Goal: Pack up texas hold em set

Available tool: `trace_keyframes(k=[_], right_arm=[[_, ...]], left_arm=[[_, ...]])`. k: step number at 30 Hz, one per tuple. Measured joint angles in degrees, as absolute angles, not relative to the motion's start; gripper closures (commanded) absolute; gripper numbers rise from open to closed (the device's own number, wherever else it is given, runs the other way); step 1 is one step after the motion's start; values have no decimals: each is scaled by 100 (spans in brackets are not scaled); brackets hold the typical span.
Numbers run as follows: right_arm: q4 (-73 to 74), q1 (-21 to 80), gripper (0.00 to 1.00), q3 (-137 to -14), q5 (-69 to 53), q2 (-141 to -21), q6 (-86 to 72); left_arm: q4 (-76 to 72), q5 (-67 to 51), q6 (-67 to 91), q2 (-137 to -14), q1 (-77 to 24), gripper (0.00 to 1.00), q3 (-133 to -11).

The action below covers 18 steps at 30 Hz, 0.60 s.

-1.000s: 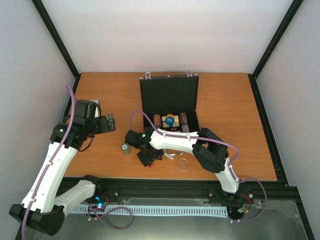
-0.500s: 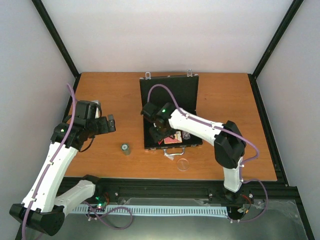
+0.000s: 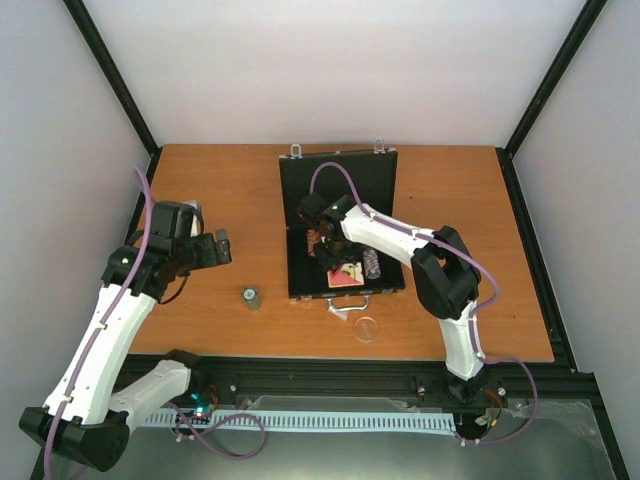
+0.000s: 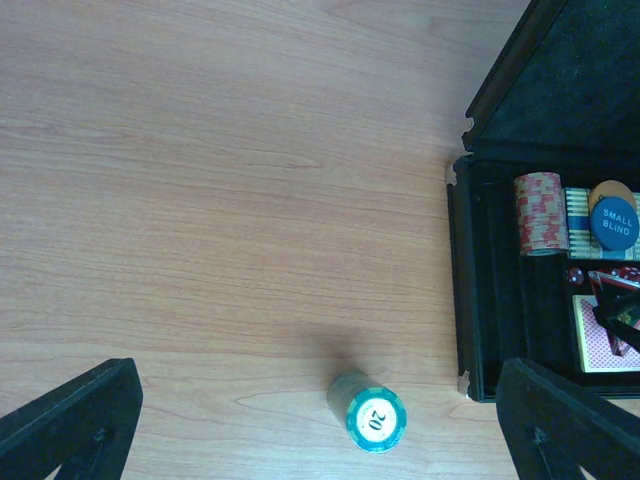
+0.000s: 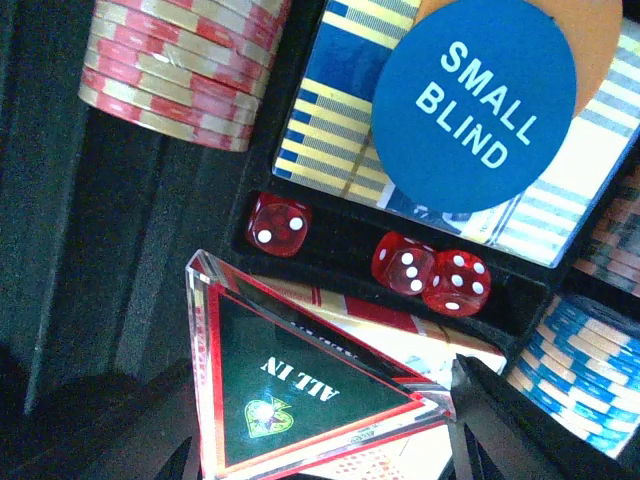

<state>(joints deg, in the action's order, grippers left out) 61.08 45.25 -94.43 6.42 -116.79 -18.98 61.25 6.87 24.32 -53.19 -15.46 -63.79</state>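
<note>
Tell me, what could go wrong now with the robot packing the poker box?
The right gripper holds the ALL IN triangle over the red card deck; let go there, it might land crooked or slide onto the red dice. The green chip stack stands on the table outside the case, so it could get left behind.

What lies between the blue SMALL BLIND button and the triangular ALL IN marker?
Three red dice lie there. The right wrist view shows them below the blue button and above the ALL IN marker, which the right gripper holds.
</note>
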Motion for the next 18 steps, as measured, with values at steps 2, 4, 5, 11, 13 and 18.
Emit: trace_keyframes(k=[2, 4, 5, 11, 13, 18], right_arm=[[6066, 4508, 56, -9443, 642, -11721, -1863], [6029, 4486, 56, -9443, 642, -11738, -1844], [6012, 4469, 56, -9441, 631, -11743, -1839], [5894, 4366, 56, -9441, 598, -11845, -1870], [5881, 4357, 56, -9441, 587, -11904, -1918], [5850, 4348, 56, -9439, 541, -12005, -2206]], left_arm=[[6125, 698, 2432, -5325, -1546, 0, -6377], [6125, 707, 2432, -5343, -1546, 0, -6377], [6123, 709, 2429, -5352, -1546, 0, -6375], [6121, 709, 2427, -5415, -1546, 0, -6348], [6121, 707, 2427, -5426, -1546, 0, -6348], [6121, 707, 2425, -5426, -1546, 0, -6348]])
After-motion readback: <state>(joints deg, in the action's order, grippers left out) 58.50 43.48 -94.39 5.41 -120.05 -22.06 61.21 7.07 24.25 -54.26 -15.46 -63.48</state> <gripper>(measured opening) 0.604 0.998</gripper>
